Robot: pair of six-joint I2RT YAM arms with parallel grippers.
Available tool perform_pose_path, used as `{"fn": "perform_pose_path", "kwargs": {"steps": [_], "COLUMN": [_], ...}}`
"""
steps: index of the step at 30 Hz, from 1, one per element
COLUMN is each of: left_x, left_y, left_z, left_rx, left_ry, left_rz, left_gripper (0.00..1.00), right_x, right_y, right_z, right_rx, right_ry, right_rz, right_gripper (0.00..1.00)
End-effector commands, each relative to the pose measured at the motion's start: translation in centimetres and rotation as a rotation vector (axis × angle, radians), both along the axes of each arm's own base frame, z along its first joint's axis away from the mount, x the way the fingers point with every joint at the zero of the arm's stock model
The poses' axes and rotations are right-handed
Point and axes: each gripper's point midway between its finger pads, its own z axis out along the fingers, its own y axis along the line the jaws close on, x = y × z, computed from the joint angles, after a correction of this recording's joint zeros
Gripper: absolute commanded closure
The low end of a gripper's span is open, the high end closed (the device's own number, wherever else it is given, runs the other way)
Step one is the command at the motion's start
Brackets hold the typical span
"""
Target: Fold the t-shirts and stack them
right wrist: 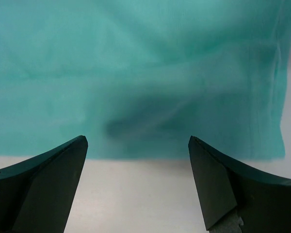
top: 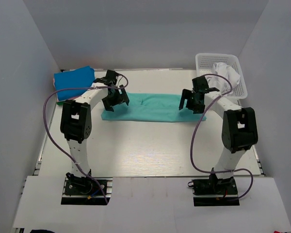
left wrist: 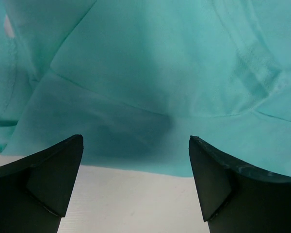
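Note:
A teal t-shirt lies on the table folded into a long strip. My left gripper hovers over its left end, open and empty; its wrist view shows the teal shirt with the near edge just ahead of the black fingers. My right gripper hovers over the right end, open and empty; its wrist view shows the teal shirt and its near edge ahead of the fingers. A folded blue shirt lies at the back left. A white shirt sits crumpled in a basket.
A white plastic basket stands at the back right corner. Grey walls enclose the table on three sides. Purple cables loop from both arms over the table near the front.

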Motion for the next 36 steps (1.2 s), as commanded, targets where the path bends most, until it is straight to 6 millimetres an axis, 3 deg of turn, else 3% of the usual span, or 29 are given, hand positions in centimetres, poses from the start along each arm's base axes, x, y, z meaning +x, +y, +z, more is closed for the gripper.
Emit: {"fn": "perform_pose_path", "kwargs": {"steps": [1,2,4,5,6,7,8,9,11,12,13,14,15,17,18,19,20,21,22,23,24,25,26,28,30,32,34,35,36], "left_x": [2.6,3.2,5.2,4.8,7.2,7.8,9.3,9.7,11.0,12.6,12.7,13.3,14.8,16.0,16.8,17.8,17.7,17.7,18.6,19.3,19.8,20.6,21.0,21.6,22.1,22.6,23.3,23.4,23.9], "left_y": [-1.0,-1.2,-1.5,-1.3,-1.7,-1.8,-2.2,-3.0,-5.8,-7.3,-8.8,-11.3,-12.7,-15.3,-16.4,-16.9,-18.1,-18.8,-19.1,-19.1,-19.0,-19.4,-19.5,-20.1,-20.0,-19.5,-18.7,-18.8,-18.1], "left_z": [1.2,-0.3,-0.8,-4.0,-2.5,-3.2,-2.8,-5.3,-5.8,-5.6,-7.3,-6.0,-5.3,-5.6,-5.2,-4.5,-4.7,-5.7,-5.2,-5.1,-5.3,-5.1,-4.6,-2.7,-2.1,-1.7,0.7,1.8,5.0], "left_rx": [-0.052,-0.048,-0.034,-0.009,-0.006,-0.003,-0.01,-0.036,-0.176,-0.25,-0.299,-0.39,-0.435,-0.466,-0.487,-0.52,-0.556,-0.575,-0.602,-0.601,-0.603,-0.624,-0.634,-0.673,-0.655,-0.613,-0.615,-0.619,-0.629], "left_ry": [-0.085,-0.073,-0.095,-0.004,-0.052,-0.04,-0.067,-0.045,-0.067,-0.118,-0.104,-0.137,-0.211,-0.265,-0.305,-0.333,-0.341,-0.337,-0.378,-0.415,-0.424,-0.469,-0.498,-0.561,-0.598,-0.626,-0.667,-0.681,-0.731], "left_rz": [0.018,0.018,0.003,0.004,0.01,0.01,0.01,-0.003,-0.066,-0.072,-0.091,-0.142,-0.169,-0.174,-0.181,-0.156,-0.167,-0.155,-0.132,-0.128,-0.103,-0.107,-0.113,-0.148,-0.156,-0.151,-0.142,-0.144,-0.144], "left_gripper": [0.0,0.0,0.0,0.0,0.0,0.0,0.0,0.0,0.0,0.0,0.0,0.0,0.0,0.0,0.0,0.0,0.0,0.0,0.0,0.0,0.0,0.0,0.0,0.0,0.0,0.0,0.0,0.0,0.0], "right_x": [3.9,4.2,3.2,2.0,1.3,0.6,-2.1,-3.2,-7.0,-9.6,-11.9,-14.1,-15.8,-19.9,-20.7,-22.8,-24.1,-23.8,-26.1,-25.6,-25.6,-27.1,-27.0,-27.1,-27.7,-27.4,-26.5,-25.6,-24.4], "right_y": [0.1,0.2,0.2,0.3,0.5,0.8,0.9,2.1,3.5,5.6,6.3,8.1,8.5,12.2,13.5,15.8,17.3,19.4,20.8,22.4,22.8,24.1,25.0,26.3,27.0,28.5,29.0,29.2,29.0], "right_z": [-0.3,-1.7,-3.0,-4.3,-4.5,-4.4,-6.1,-4.9,-5.6,-4.8,-5.2,-5.1,-4.7,-3.8,-3.3,-2.8,-2.4,-0.9,-1.7,-0.5,-0.6,-0.9,-0.4,-0.4,-0.2,1.8,2.9,4.8,4.9], "right_rx": [-0.04,-0.047,-0.055,-0.061,-0.061,-0.055,-0.041,-0.033,0.007,0.014,0.029,0.043,0.047,0.09,0.122,0.142,0.191,0.218,0.194,0.187,0.155,0.147,0.154,0.126,0.134,0.162,0.156,0.167,0.119], "right_ry": [-0.074,-0.023,0.038,0.083,0.096,0.095,0.167,0.146,0.204,0.192,0.228,0.246,0.245,0.263,0.263,0.258,0.271,0.219,0.259,0.209,0.194,0.217,0.189,0.163,0.165,0.094,0.009,-0.069,-0.118], "right_rz": [0.032,0.034,0.049,0.062,0.07,0.081,0.108,0.149,0.231,0.318,0.369,0.457,0.494,0.658,0.696,0.797,0.873,0.937,1.033,1.092,1.135,1.204,1.242,1.314,1.367,1.405,1.423,1.406,1.358], "right_gripper": [0.1,0.1,0.1,0.1,0.1,0.1,0.1,0.1,0.1,0.1,0.1,0.1,0.1,0.1,0.1,0.1,0.1,0.1,0.1,0.1,0.1,0.1,0.1,0.1,0.1,0.1,0.1,0.1,0.1]}}
